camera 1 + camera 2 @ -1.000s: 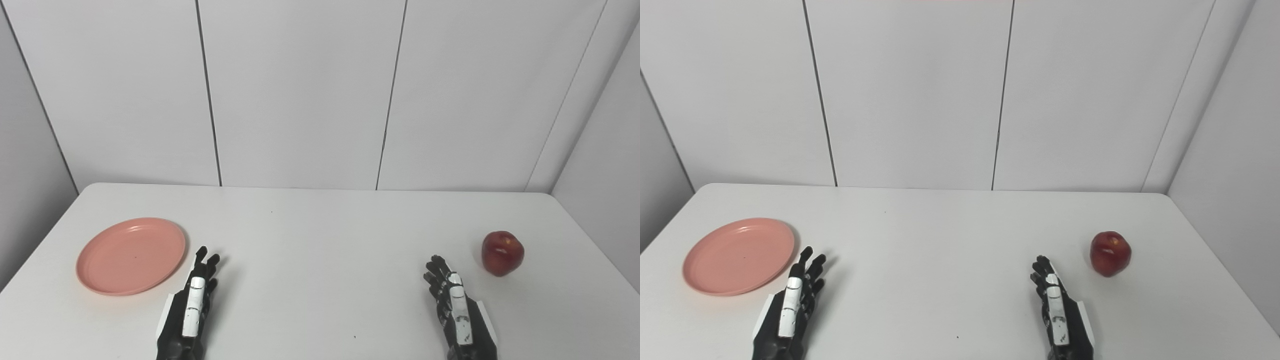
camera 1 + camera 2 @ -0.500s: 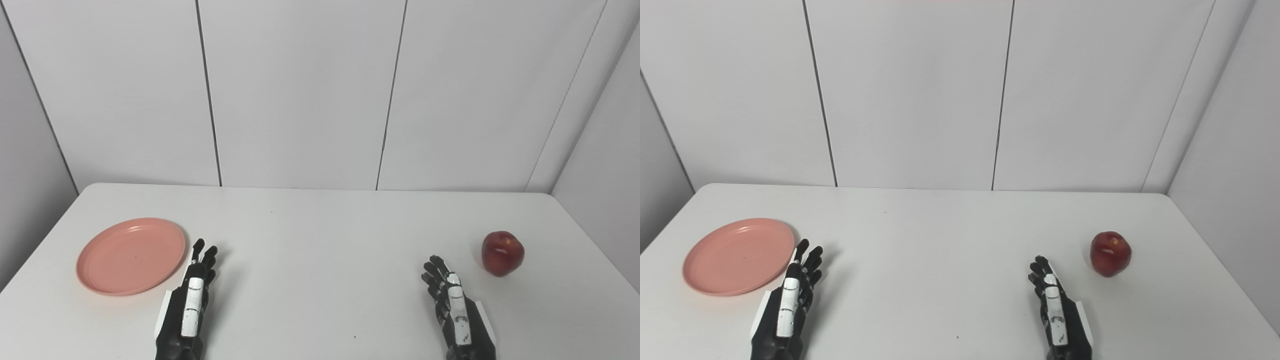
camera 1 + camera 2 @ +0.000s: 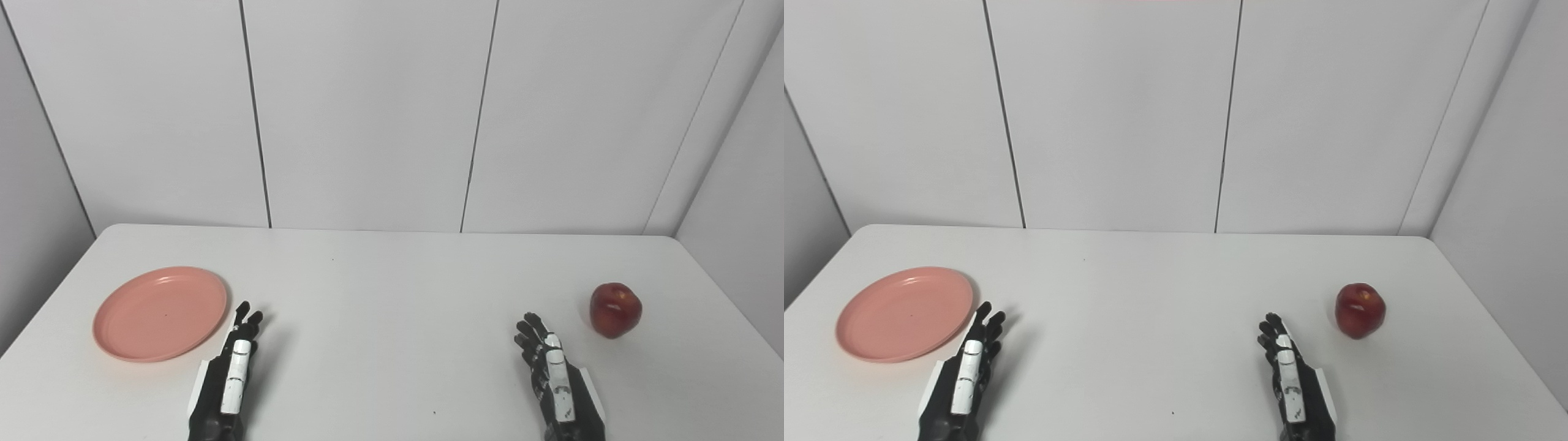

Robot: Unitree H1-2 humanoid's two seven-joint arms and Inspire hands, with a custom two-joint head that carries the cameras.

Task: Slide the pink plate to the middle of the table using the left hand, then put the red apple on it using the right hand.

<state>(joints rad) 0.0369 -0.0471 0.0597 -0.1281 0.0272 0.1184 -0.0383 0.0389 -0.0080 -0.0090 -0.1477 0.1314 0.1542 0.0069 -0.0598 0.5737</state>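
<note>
Left eye view, item by item: pink plate (image 3: 160, 312), flat on the white table (image 3: 392, 288) at its left side, well apart from the middle, nothing on it. Left hand (image 3: 229, 373) just beside the plate's near-right rim, not touching it, fingers extended and a little apart, holding nothing. Red apple (image 3: 615, 309) upright at the table's right side, untouched. Right hand (image 3: 554, 380) near the apple but clear of it, fingers likewise loose and empty. Step in hand, as judged: contacting the plate for the slide, not yet begun. To do it well, the left hand likely needs to cross over the rim and press fingertips down inside the plate's far-left wall (a push from the present side would drive it off toward the table's left edge), then draw it rightward with light, even downward pressure so the shallow plate neither tips nor spins.
</note>
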